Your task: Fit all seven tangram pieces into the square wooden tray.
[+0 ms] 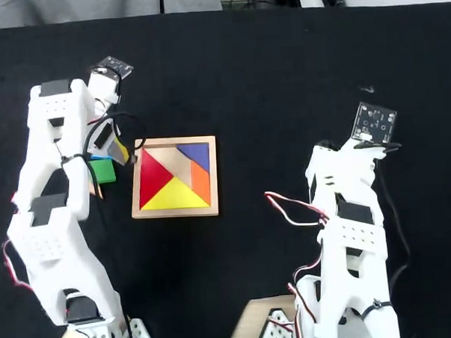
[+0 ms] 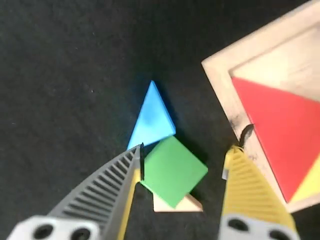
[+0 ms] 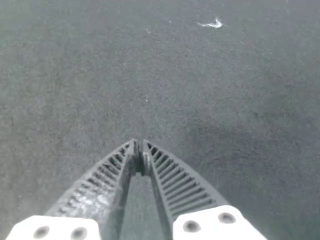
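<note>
Worktop: we saw a black cloth covering the worktop [image 1: 281, 77], with the two white arms standing at its near edge.
Tray: the square wooden tray [image 1: 175, 213] lay flat on the cloth between the arms, nearer the left one.
In the tray: we counted four pieces lying flat. These were a red triangle [image 1: 152, 176] along the side facing the left arm, a yellow triangle [image 1: 174, 195] along the near side, an orange piece [image 1: 200, 181] by the side facing the right arm, and a blue-violet triangle [image 1: 197, 151] in the far corner on that side. A patch of bare wood showed between them.
Outside the tray: we found a green square [image 2: 174, 170] on the cloth just beside the tray, on the left arm's side. A light blue triangle [image 2: 152, 117] met it at one corner. A tan piece [image 2: 187, 204] peeked out from under the square.
Left tool: the left tool [image 2: 187, 150] hung over the green square with its fingers spread apart, gripping nothing. Its grey finger sat at the square's corner and its yellow finger stood between the square and the tray rim.
Right tool: the right tool [image 3: 139, 145] had its fingers pressed together on nothing, over bare cloth well apart from the tray.
</note>
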Robot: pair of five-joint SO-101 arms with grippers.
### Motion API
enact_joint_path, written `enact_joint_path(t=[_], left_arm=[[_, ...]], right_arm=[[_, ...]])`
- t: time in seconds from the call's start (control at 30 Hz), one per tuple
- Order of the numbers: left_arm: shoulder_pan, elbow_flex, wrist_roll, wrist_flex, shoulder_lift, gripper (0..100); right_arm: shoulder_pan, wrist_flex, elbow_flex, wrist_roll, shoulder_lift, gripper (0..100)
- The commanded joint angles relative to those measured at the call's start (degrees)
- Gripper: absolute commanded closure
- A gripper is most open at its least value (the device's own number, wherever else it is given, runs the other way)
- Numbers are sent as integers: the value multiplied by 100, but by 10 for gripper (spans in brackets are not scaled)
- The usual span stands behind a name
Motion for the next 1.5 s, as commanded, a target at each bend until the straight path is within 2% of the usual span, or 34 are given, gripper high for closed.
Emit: enact_joint_path(t=[0.0,0.27,0.53,0.73,1.07,1.13,1.33,1.47], left_arm=[[92,-549,53,-62,105,737],[110,-971,-695,369,651,737],[84,-1587,-747,387,1169,737],[84,-1631,-1099,422,1503,737],[31,-1903,-1099,422,1635,738],[-4,-1991,-1090,422,1635,766],[-48,-2132,-1081,422,1635,935],[-4,-2132,-1081,422,1582,959]], right_arm=[[-79,-114,-22,9,-145,984],[-79,-114,-31,9,-145,984],[-79,-114,-31,9,-145,984],[-79,-114,-31,9,-145,984],[-79,-114,-31,9,-145,984],[-79,-114,-31,9,-145,984],[-79,-114,-31,9,-145,984],[-79,-114,-31,9,-145,984]])
